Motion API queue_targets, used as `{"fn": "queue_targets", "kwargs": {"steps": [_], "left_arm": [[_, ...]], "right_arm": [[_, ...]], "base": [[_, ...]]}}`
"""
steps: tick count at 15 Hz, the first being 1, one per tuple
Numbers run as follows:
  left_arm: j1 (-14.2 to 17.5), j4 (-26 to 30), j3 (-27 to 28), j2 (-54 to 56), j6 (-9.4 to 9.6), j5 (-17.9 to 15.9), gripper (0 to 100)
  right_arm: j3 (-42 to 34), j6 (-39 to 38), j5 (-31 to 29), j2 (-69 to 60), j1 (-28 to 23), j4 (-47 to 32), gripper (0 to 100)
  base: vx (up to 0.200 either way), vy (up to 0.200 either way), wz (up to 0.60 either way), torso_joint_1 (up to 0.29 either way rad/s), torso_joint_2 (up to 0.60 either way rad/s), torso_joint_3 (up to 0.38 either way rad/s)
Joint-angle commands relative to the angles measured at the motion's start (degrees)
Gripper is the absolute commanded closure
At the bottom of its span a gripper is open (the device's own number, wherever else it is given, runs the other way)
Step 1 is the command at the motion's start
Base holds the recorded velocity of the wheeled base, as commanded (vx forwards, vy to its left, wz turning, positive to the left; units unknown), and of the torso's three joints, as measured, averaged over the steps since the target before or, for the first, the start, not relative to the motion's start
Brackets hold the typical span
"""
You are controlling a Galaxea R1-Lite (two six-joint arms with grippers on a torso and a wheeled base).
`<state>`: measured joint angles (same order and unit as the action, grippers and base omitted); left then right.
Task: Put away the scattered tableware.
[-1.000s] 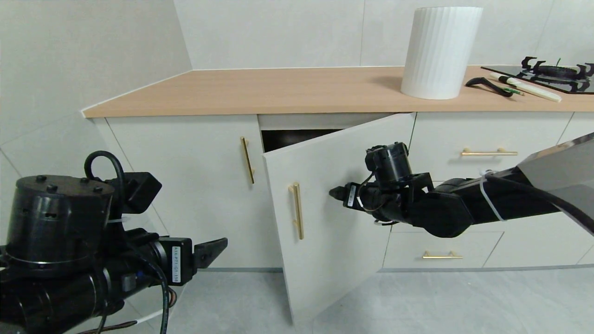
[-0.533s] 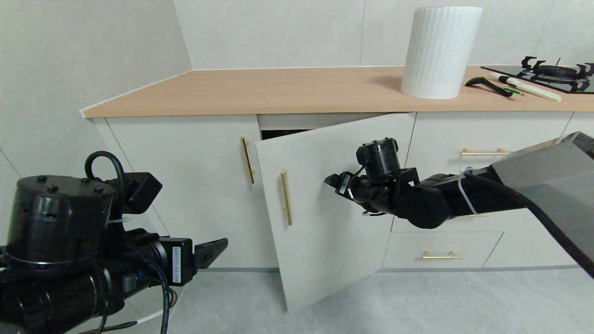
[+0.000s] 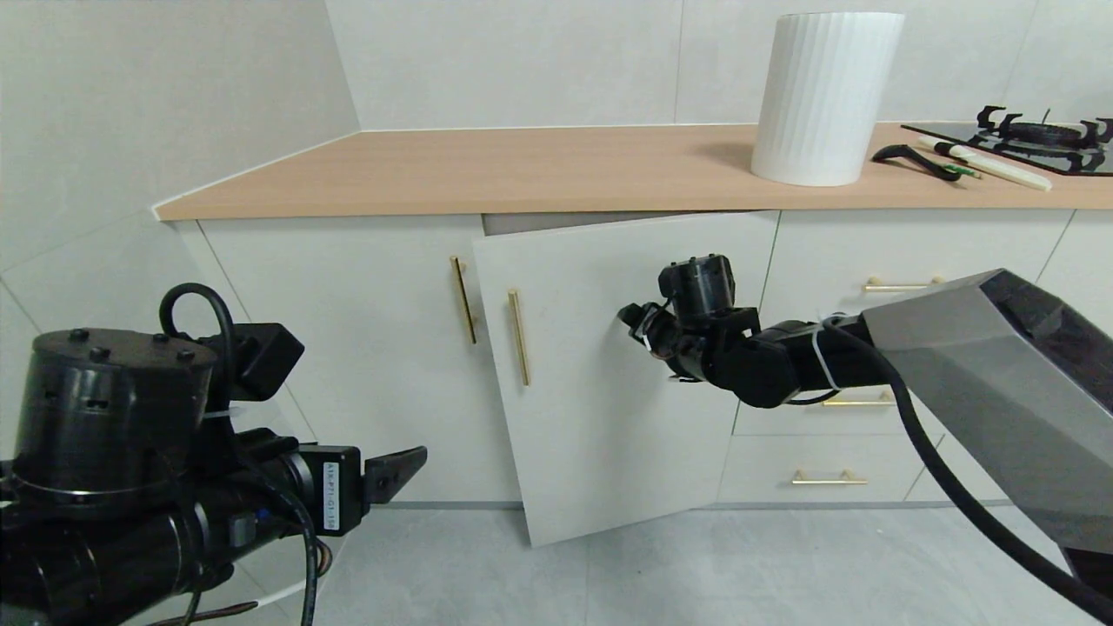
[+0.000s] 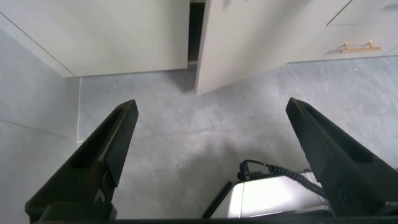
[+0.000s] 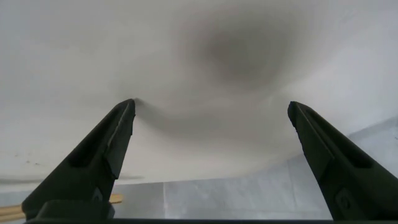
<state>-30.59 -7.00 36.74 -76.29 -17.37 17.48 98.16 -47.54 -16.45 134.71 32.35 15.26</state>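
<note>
**Tableware out on the far counter, cabinet door all but shut**

Nearest, the left gripper (image 4: 211, 106) hangs low over the floor, its jaws spread wide and holding nothing, well apart from the cabinet.

Next, the right gripper (image 3: 633, 320) meets the flat face of the cabinet door (image 3: 609, 417), between the brass door handle (image 3: 518, 337) and the hinge side. Its jaws are also spread wide and grip nothing; they only bear on the panel. The door stands slightly ajar, its handle side out from the frame.

Risks, as I judge them:
- With no grip, the jaws could skid across the smooth panel.
- A hard push could slam the door.
- If this cabinet is the store, closing it leaves the tableware out.

Farthest, on the counter (image 3: 522, 169) to the right of a tall white ribbed container (image 3: 824, 96), lie a black utensil (image 3: 913, 158) and a long pale utensil (image 3: 987, 163). They rest just beside each other at the edge of the stove (image 3: 1043, 135). The pale one's long axis runs diagonally, its far end toward the container and its near end toward the counter's front right. The black one lies roughly parallel, curved.
</note>
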Motion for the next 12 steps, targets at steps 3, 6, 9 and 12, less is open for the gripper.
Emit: {"fn": "queue_targets", "kwargs": {"steps": [3, 6, 9, 12], "left_arm": [[0.0, 0.0, 0.0, 0.0, -0.03, 0.0, 0], [0.0, 0.0, -0.1, -0.1, -0.03, -0.1, 0], [0.0, 0.0, -0.1, 0.0, -0.03, -0.1, 0], [0.0, 0.0, -0.1, 0.0, 0.06, -0.1, 0]], "right_arm": [[3.6, -0.9, -1.3, 3.8, -1.4, -0.1, 0], [6.3, -0.9, -3.2, 5.8, -2.3, -0.2, 0], [9.8, -0.9, -5.5, 8.3, -3.3, -1.5, 0], [13.6, -0.9, -7.9, 10.4, -3.4, -3.6, 0]], "base": [[0.000, 0.000, 0.00, 0.000, 0.00, 0.000], [0.000, 0.000, 0.00, 0.000, 0.00, 0.000], [0.000, 0.000, 0.00, 0.000, 0.00, 0.000], [0.000, 0.000, 0.00, 0.000, 0.00, 0.000]]}}
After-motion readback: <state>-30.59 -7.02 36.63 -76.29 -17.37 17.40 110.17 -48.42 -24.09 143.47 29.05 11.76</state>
